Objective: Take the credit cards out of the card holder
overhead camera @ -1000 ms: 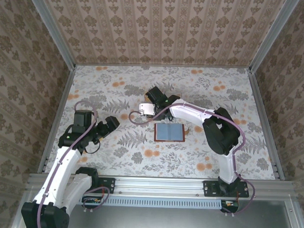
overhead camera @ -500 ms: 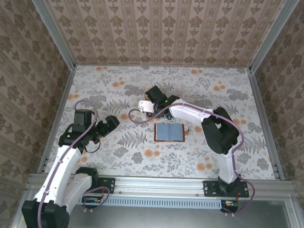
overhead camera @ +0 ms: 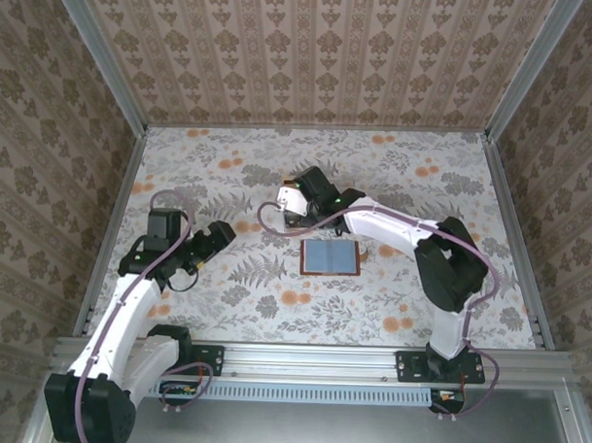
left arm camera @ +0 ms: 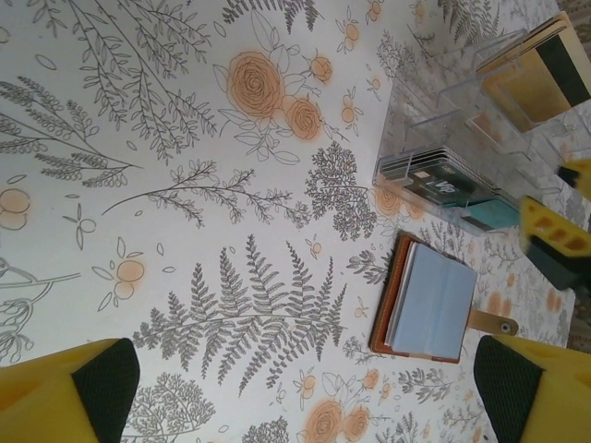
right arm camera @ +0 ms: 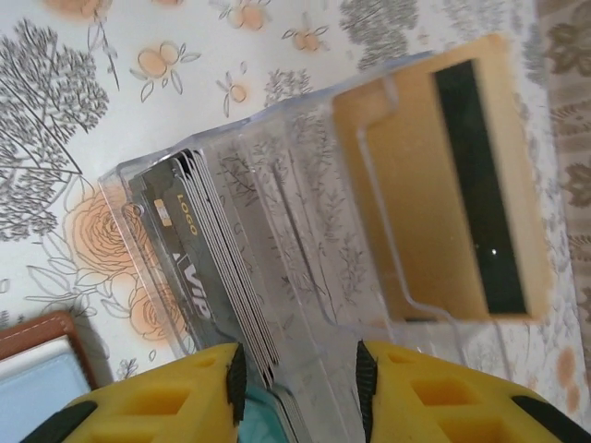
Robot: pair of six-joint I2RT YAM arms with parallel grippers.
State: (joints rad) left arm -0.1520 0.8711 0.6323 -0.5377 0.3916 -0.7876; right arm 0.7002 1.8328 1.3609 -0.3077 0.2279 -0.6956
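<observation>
The left arm (overhead camera: 128,308) was bent at the elbow and angled toward the right, its left gripper (left arm camera: 305,392) spread wide. The right arm (overhead camera: 398,230) stretched leftward across the middle. The right gripper (right arm camera: 300,374) pointed downward with its fingers a narrow gap apart, seemingly half open, though any grip was unclear.

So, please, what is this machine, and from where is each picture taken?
These are two robot arms bolted to a flowered table. One picture looks down from above; the other two come from cameras on the wrists. On the table lie an open brown card holder and a clear plastic box with cards in it. The left claw is wide open and empty. The right claw is at the box; a teal card sits in the box, beyond its fingers.
</observation>
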